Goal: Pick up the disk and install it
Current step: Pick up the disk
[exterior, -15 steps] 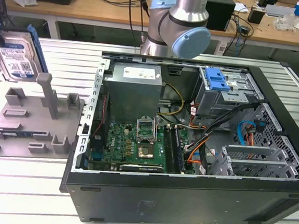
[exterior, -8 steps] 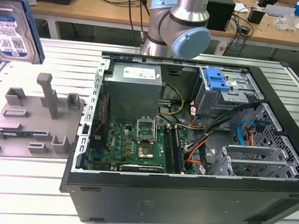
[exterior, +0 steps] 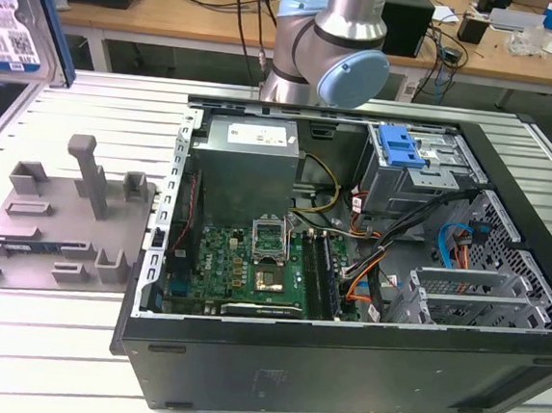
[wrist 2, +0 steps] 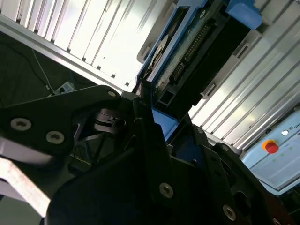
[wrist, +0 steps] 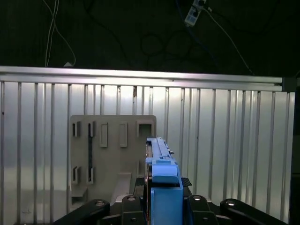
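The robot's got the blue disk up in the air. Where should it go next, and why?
Probably carry it sideways toward the open computer case. The gripper holds the disk on edge above the grey holder plate, at the exterior view's left; the drive cage sits in the case's right part.

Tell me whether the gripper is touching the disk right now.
Touching. In the first wrist view the gripper clamps the disk edge-on, its black fingers pressed against the blue bracket on both sides, with no gap.
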`<state>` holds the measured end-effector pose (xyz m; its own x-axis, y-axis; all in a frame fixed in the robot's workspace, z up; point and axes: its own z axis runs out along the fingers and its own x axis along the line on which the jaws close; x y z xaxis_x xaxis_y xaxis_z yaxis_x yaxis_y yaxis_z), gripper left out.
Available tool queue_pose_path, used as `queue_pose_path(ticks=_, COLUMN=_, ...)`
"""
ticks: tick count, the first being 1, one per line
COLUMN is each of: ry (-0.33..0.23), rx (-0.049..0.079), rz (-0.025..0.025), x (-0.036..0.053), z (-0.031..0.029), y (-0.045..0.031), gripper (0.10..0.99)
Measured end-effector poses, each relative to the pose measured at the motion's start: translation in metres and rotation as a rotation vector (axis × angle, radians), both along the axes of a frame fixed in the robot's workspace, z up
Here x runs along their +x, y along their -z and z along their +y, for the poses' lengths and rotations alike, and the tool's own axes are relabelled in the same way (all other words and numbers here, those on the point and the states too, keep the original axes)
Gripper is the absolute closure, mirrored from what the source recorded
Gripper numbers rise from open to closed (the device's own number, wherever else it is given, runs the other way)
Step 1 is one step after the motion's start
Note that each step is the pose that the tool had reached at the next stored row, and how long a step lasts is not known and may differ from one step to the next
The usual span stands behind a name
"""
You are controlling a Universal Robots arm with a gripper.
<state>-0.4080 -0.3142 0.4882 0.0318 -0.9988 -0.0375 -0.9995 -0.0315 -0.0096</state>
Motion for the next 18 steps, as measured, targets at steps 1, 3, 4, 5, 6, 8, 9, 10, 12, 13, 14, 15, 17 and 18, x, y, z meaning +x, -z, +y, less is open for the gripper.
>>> queue_pose_path(ticks=1, ry=0.0, rx=0.001, rz=0.0001, x=0.0003, z=0.0, y=-0.0039, gripper=0.718)
queue_pose_path(ticks=3, ry=0.0, rx=0.002, rz=0.0, x=0.0003, z=-0.0001, y=-0.005, gripper=0.718)
queue_pose_path(ticks=4, ry=0.0, rx=0.002, rz=0.0, x=0.0003, z=-0.0001, y=-0.005, gripper=0.718)
queue_pose_path(ticks=5, ry=0.0, rx=0.002, rz=0.0, x=0.0003, z=-0.0001, y=-0.005, gripper=0.718)
queue_pose_path(ticks=6, ry=0.0, rx=0.002, rz=0.0001, x=0.0003, z=-0.0001, y=-0.005, gripper=0.718)
queue_pose_path(ticks=8, ry=0.0, rx=0.002, rz=0.0001, x=0.0003, z=-0.0002, y=-0.005, gripper=0.718)
queue_pose_path(ticks=9, ry=0.0, rx=0.002, rz=0.0, x=0.0003, z=-0.0002, y=-0.005, gripper=0.718)
queue_pose_path(ticks=10, ry=0.0, rx=0.002, rz=0.0001, x=0.0004, z=-0.0004, y=-0.005, gripper=0.718)
queue_pose_path(ticks=12, ry=0.0, rx=0.002, rz=0.0014, x=0.0014, z=-0.0036, y=-0.0056, gripper=0.718)
queue_pose_path(ticks=13, ry=0.0, rx=0.0, rz=0.0058, x=0.0037, z=-0.0066, y=-0.0068, gripper=0.718)
queue_pose_path(ticks=14, ry=0.0, rx=-0.001, rz=0.0093, x=0.0058, z=-0.009, y=-0.0076, gripper=0.718)
queue_pose_path(ticks=15, ry=0.0, rx=-0.003, rz=0.0132, x=0.008, z=-0.0114, y=-0.0086, gripper=0.718)
queue_pose_path(ticks=17, ry=0.0, rx=-0.005, rz=0.0236, x=0.0139, z=-0.0179, y=-0.0109, gripper=0.718)
queue_pose_path(ticks=18, ry=0.0, rx=-0.006, rz=0.0283, x=0.0169, z=-0.0215, y=-0.0118, gripper=0.718)
